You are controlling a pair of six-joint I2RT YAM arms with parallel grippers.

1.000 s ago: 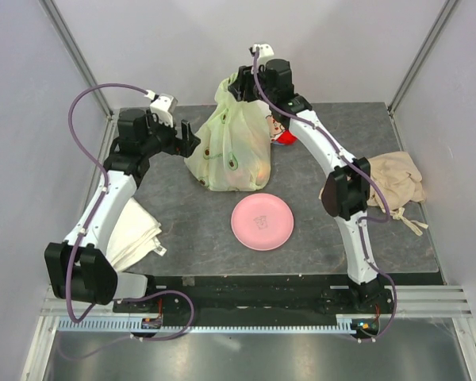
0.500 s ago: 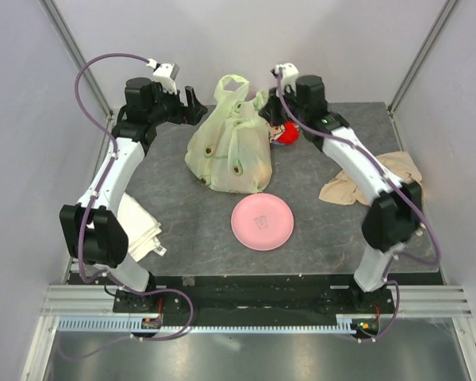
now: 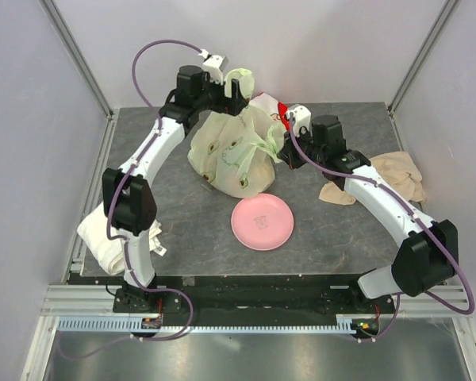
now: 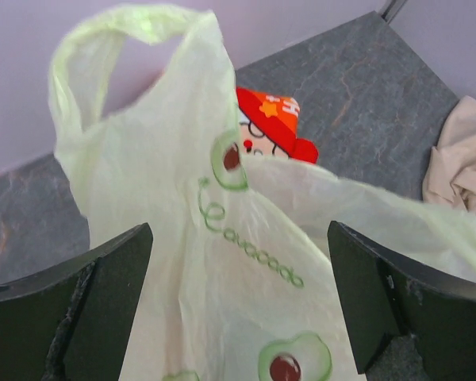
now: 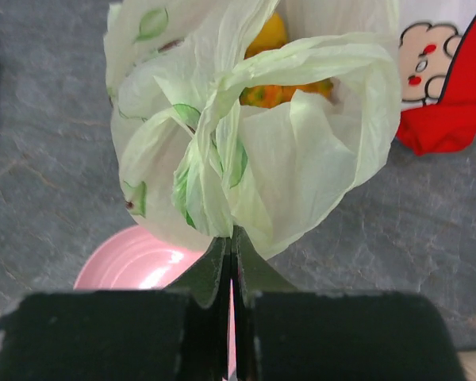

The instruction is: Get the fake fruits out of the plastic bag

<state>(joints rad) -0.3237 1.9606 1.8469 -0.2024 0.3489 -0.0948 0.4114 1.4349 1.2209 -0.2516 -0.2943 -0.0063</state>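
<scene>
The plastic bag (image 3: pixel 230 155) stands at the back middle of the table, pale green with avocado prints. My right gripper (image 3: pixel 280 152) is at its right side, shut on a bunched fold of the bag (image 5: pixel 301 159), fingertips (image 5: pixel 232 238) pressed together on the plastic. Through the bag's opening, orange and yellow fake fruits (image 5: pixel 263 94) show in the right wrist view. My left gripper (image 3: pixel 234 91) hangs open at the bag's upper left, by the upright handle loop (image 4: pixel 127 32). Its jaws stand wide on either side of the bag (image 4: pixel 166 159) in the left wrist view, and I cannot tell whether they touch it.
A pink plate (image 3: pixel 262 222) lies in front of the bag. A white-and-red cartoon pouch (image 3: pixel 268 107) sits behind the bag. A beige cloth (image 3: pixel 397 171) lies at the right edge and a white cloth (image 3: pixel 103 242) at the left front edge.
My left arm swung from the bag's left up to the near side of the handle loop. My right arm came down from the back to the bag's right side and shut on the plastic.
</scene>
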